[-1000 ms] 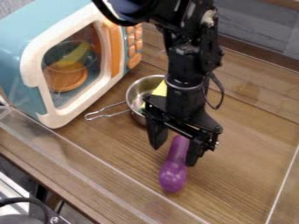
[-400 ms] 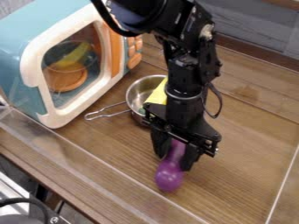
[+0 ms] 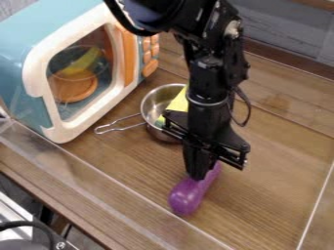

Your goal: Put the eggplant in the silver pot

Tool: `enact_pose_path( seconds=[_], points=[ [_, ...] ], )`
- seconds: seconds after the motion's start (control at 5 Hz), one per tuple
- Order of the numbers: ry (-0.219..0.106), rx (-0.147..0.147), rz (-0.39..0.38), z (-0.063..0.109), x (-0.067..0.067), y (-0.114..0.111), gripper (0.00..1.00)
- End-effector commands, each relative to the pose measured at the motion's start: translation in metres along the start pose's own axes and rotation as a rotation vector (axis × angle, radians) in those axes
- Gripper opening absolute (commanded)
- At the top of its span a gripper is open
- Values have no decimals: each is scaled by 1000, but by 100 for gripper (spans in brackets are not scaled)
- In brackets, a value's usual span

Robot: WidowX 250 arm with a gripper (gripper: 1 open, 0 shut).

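Now the eggplant [image 3: 190, 193] lies on the table [image 3: 280, 127], purple, its fat end toward the camera and its narrow stem end up under the gripper [image 3: 206, 170]. The gripper points straight down with its jaws drawn together by that stem end, but it does not have hold of the eggplant, which is not yet lifted. The pot [image 3: 162, 105] sits just behind and to the left of the arm, its long handle reaching left toward the toy microwave [image 3: 72, 68].

Several things could go wrong from here, as I judge it. If the grip is at the thin end, the heavy body may swing or slip out once it comes off the wood. The pot is close, and a low carry could knock its rim or push it into the microwave. A drop from too high might bounce the eggplant out again.

The table is brown wood grain with a clear raised edge along the near side. The microwave is teal and white, its white door closed, with yellow and orange items inside. Behind it all runs a grey wall.
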State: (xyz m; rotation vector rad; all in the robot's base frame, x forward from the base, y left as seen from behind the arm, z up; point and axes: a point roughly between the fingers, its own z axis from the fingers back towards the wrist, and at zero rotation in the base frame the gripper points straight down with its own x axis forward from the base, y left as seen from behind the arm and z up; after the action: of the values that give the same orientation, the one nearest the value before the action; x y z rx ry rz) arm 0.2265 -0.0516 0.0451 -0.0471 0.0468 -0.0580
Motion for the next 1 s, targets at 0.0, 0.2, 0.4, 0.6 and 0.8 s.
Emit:
enact_pose_path(
  seconds=[0.0,0.2,0.4,0.6,0.8],
  points=[
    [-12,7,1,5,2,5,100],
    [-10,9,3,5,2,7,100],
    [-10,9,2,5,1,8,0],
    [-9,10,0,5,1,9,0],
    [-8,12,2,5,1,10,100]
  ],
)
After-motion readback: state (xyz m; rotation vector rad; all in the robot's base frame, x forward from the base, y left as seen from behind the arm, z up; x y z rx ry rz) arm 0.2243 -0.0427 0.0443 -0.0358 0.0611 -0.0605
